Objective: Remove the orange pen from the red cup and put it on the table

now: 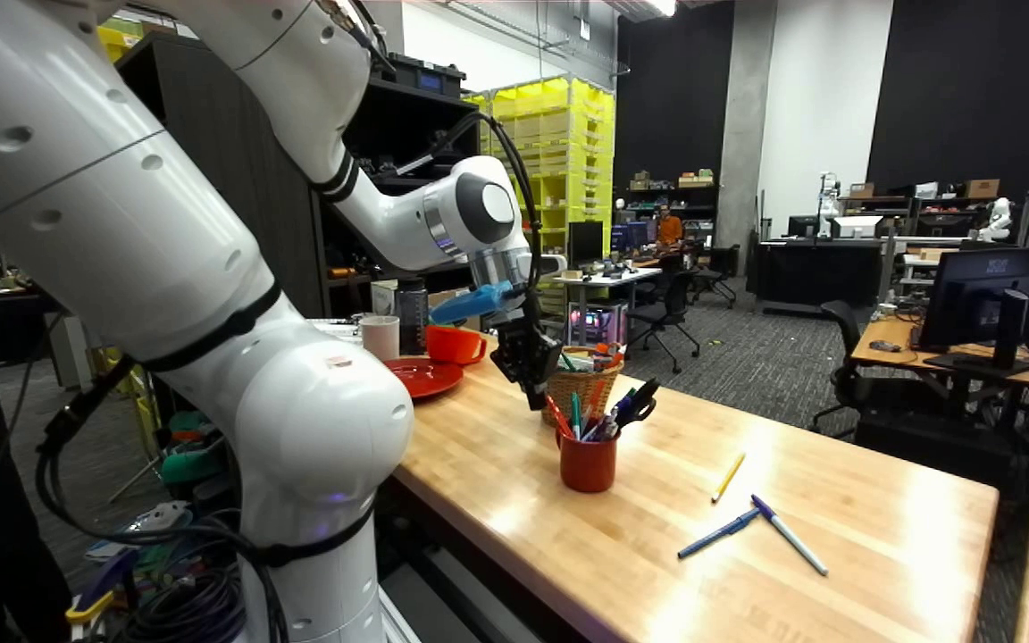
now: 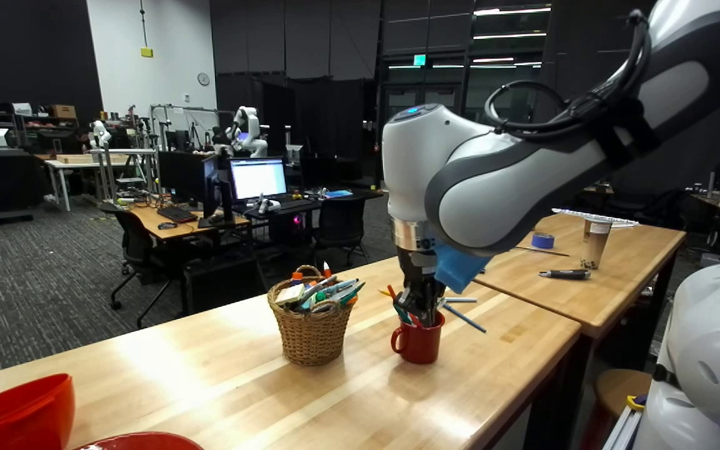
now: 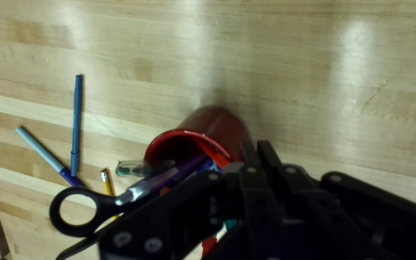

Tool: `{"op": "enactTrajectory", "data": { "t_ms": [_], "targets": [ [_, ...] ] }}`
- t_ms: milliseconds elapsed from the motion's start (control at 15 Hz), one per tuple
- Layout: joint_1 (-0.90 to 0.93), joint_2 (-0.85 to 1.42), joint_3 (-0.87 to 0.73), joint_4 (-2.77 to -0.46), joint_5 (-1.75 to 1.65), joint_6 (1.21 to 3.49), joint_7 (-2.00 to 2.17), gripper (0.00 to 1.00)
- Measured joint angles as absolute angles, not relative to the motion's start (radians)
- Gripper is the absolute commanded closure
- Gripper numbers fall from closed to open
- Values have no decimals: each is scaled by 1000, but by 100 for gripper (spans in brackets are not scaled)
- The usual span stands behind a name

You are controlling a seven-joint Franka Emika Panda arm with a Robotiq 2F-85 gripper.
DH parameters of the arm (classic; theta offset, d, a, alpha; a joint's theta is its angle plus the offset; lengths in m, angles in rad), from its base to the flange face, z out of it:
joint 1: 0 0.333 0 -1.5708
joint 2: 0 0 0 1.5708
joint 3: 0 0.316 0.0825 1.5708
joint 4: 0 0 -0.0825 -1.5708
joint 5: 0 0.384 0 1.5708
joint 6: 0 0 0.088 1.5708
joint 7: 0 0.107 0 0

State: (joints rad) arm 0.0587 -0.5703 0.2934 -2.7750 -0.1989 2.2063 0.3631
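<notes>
Your gripper [image 3: 256, 144] hangs beside the mouth of the red cup [image 3: 219, 124], its jaws close together with only a sliver between them; you cannot tell from here whether anything is pinched there. Your likeliest failure is lifting with nothing held: if the jaws stand beside the pen instead of around it, they come up bare, so they would need widening first. Crowding is the next risk. In the wrist view the scissors [image 3: 107, 211] at 8 o'clock and the clear-capped pen [image 3: 139, 168] nearer 9 share that mouth, and a hasty pull could drag them along. A sideways push on the rim could tip the cup, which stands upright on the tabletop [image 3: 284, 72]. In an exterior view the basket [image 2: 313, 334] sits at 9 o'clock from the cup, so swing clear of it.

What best fits the orange pen [image 3: 217, 158] is inside the cup, against the rim on the gripper's side; another orange-red stick [image 2: 392, 292], leaning toward 11 o'clock in an exterior view, leaves you unsure. In the wrist view your pen's long axis runs from 10 to 4 o'clock: low end at 10, raised end toward 4, where the gripper hides it. Which end writes, you cannot tell.
</notes>
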Motion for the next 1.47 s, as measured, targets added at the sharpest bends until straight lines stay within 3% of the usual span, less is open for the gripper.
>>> {"op": "enactTrajectory", "data": {
  "t_ms": [533, 667, 800, 1200, 1333, 1467],
  "targets": [
    [57, -522, 294, -2759, -199, 2269, 367, 7],
    [51, -496, 294, -2748, -199, 2283, 371, 47],
    [43, -478, 291, -2741, -199, 2285, 380, 53],
    [6, -470, 266, -2741, -199, 2284, 385, 100],
    [1, -472, 266, -2736, -204, 2285, 387, 95],
    [1, -478, 266, -2729, -222, 2285, 394, 98]
  ]
}}
